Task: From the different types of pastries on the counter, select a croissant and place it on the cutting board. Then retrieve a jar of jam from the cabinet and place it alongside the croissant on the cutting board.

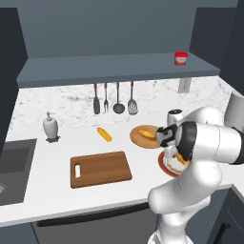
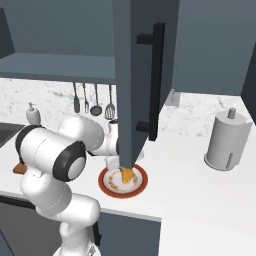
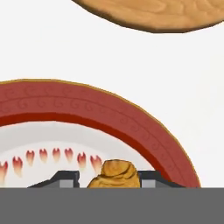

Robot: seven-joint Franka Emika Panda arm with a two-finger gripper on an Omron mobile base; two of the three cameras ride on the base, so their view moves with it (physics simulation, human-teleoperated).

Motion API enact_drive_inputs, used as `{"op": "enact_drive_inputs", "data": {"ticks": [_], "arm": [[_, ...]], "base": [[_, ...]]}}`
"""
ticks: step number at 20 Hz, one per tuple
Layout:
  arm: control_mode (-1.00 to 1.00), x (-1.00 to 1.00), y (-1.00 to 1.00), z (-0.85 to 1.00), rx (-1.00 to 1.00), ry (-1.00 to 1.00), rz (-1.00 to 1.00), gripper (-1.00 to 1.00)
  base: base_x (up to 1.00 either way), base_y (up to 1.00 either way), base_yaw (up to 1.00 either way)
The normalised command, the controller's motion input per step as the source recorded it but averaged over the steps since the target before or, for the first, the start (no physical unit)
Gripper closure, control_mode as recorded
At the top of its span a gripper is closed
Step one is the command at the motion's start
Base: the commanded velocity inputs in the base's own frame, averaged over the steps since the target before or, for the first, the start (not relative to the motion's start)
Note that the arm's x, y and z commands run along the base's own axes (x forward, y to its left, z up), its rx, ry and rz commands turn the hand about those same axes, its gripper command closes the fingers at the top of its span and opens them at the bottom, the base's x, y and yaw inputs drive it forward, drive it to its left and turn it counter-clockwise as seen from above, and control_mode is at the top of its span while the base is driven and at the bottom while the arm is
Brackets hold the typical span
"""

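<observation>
**Croissant between the open fingers on the red-rimmed plate**

Fingers (image 3: pixel 65 178) of the gripper (image 3: pixel 113 180) stand on either side of the croissant (image 3: pixel 114 175) in the hand view, with a gap still showing beside its ridged golden body, so the jaws are still open around the pastry while it sits low over the white middle of the red-rimmed plate (image 3: pixel 144 131). The hand comes at it from above, which suits a small soft piece lying flat on a dish: the tips can close across its width without scraping the rim. Judging from that, the grasp step is not done yet and the lift has not begun.

From the left base camera the bent white arm covers most of the plate, which lies on the counter (image 1: pixel 57 195) near its front edge. Just beyond it rests the round wooden plate (image 1: pixel 139 137) bearing the oval loaf (image 1: pixel 145 133), and further left the slim yellow roll (image 1: pixel 104 134) lies alone on the marble. The cutting board (image 1: pixel 100 169) waits well to the left of the gripper with nothing on it, handle slot toward the sink, so the carry will need a clear sideways swing.

Farthest off, the jar of jam (image 1: pixel 180 58) stands upright on the cabinet shelf (image 1: pixel 95 66), above the hanging utensils (image 1: pixel 114 99), untouched.
</observation>
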Motion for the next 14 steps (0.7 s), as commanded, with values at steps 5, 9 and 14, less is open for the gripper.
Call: {"op": "enact_drive_inputs", "data": {"ticks": [5,9,14], "arm": [[-1.00,0.21,-0.04,0.44,0.17,0.13,0.00,1.00],[-1.00,0.07,0.11,0.07,0.08,0.08,0.00,1.00],[-1.00,0.10,0.45,0.03,0.00,0.05,0.00,1.00]], "base": [[0.00,0.00,0.00],[0.00,0.00,0.00],[0.00,0.00,0.00]]}}
